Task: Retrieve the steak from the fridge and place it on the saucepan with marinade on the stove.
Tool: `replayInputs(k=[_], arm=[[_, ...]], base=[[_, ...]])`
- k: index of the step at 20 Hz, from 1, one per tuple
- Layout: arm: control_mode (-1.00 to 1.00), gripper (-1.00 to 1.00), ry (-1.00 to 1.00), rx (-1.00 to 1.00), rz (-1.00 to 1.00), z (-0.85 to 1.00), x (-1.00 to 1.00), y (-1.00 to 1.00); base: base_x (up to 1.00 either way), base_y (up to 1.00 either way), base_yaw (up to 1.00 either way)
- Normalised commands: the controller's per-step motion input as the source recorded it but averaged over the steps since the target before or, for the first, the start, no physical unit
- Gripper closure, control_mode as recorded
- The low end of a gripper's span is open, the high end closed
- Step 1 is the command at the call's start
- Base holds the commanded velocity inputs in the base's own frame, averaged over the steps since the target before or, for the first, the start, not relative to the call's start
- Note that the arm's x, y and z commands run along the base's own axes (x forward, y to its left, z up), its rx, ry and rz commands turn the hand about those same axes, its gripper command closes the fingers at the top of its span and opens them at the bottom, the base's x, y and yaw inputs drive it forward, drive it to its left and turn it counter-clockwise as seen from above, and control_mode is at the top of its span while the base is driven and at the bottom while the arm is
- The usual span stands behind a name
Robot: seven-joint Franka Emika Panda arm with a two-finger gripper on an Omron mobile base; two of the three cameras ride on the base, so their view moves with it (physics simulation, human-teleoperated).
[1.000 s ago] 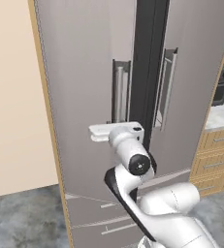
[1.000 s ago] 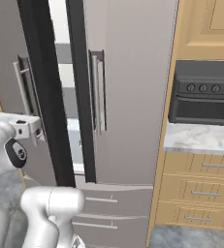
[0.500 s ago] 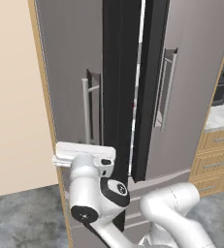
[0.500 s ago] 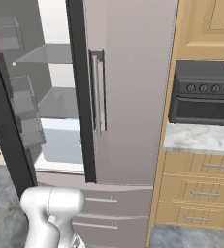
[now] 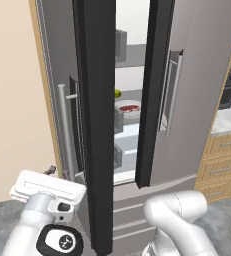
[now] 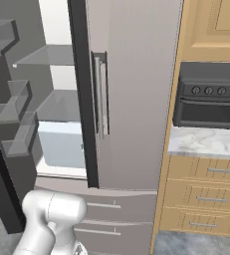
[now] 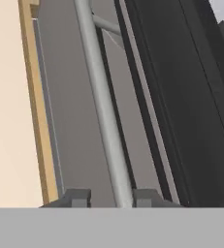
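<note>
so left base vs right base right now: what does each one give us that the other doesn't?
Left base view: the steak on a white plate on a fridge shelf, a yellow-green fruit behind it, the left door's bar handle, and the robot's hand low beside that handle.

Right base view: the inner bins of the swung-out left door, the pale crisper drawer, and the full front of the black oven above the wooden drawers.

Both: the fridge with its left door open and right door shut, the right door handle, and the freezer drawers below.
</note>
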Motion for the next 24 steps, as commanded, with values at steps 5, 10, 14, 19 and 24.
replayInputs(k=[5,10,14,19,24], arm=[[-1.00,-1.00,-0.02,0.17,0.01,0.22,-1.00,-0.22],[-1.00,-1.00,0.10,0.43,0.00,0.68,-1.00,-1.00],[-1.00,-1.00,0.17,0.40,0.00,0.80,-0.76,-1.00],[-1.00,-1.00,0.24,0.35,0.04,0.46,-0.29,-1.00],[-1.00,-1.00,0.22,0.25,0.14,0.34,0.02,-1.00]], base=[[0.00,0.00,0.00],[0.00,0.00,0.00],[0.00,0.00,0.00],[0.00,0.00,0.00],[0.00,0.00,0.00]])
